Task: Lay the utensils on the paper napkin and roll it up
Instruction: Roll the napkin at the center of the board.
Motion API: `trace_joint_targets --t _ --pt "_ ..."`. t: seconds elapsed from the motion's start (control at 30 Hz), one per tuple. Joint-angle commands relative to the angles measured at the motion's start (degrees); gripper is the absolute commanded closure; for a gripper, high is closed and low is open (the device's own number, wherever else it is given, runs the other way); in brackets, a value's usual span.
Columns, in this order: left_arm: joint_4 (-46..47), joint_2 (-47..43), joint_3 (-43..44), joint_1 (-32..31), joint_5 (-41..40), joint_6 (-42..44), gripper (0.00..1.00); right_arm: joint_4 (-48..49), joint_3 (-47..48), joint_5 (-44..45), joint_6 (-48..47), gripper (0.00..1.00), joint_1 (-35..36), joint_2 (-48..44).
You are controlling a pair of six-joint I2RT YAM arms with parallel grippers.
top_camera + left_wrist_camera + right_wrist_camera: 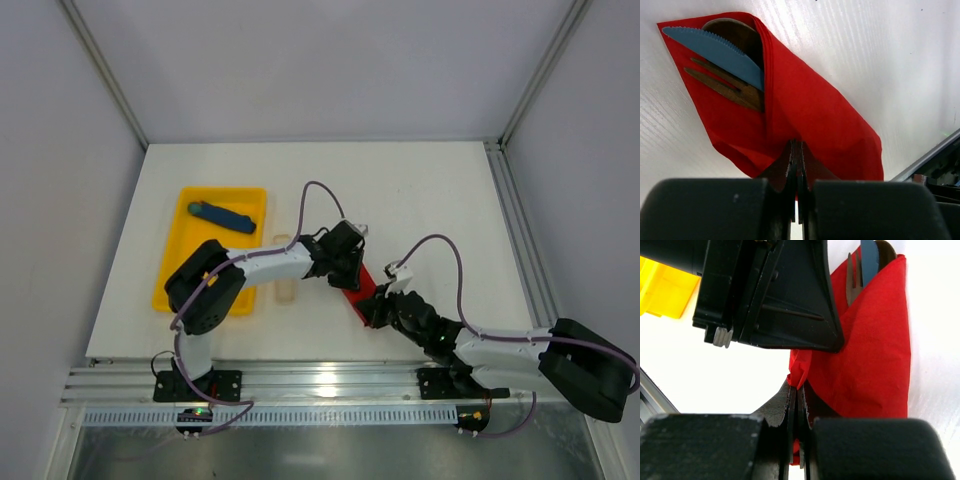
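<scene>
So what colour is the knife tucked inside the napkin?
Light blue. The knife shows best in the left wrist view, lying inside the red napkin.

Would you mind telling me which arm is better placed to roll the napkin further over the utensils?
Left, probably: the left hand pinches the folded-over flap of the napkin, nearer the utensils. The right hand grips only a corner at the other end.

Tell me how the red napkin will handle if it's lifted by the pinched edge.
Probably floppy: the paper napkin is thin, with soft folds, so it should sag. The utensils poke from its open end and may slide out if it tilts.
</scene>
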Motion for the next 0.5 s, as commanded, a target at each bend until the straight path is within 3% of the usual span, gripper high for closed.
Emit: trace_joint_targets --t 0.0,0.3,0.47 --pt "1.8 1.2 -0.9 -0.1 -1.1 0.3 1.0 4.8 -1.4 3.1 0.6 0.96 0.3 -2.6" --pt "0.7 -2.7 -2.3 -0.1 -4.4 -1.8 0.98 5.6 -2.9 2.7 1.4 0.96 0.3 -3.8" --pt "-3.0 -5.7 3.0 -0.1 -5.2 -1.0 0.97 6.3 -3.1 1.9 1.9 0.96 0.3 -3.1"
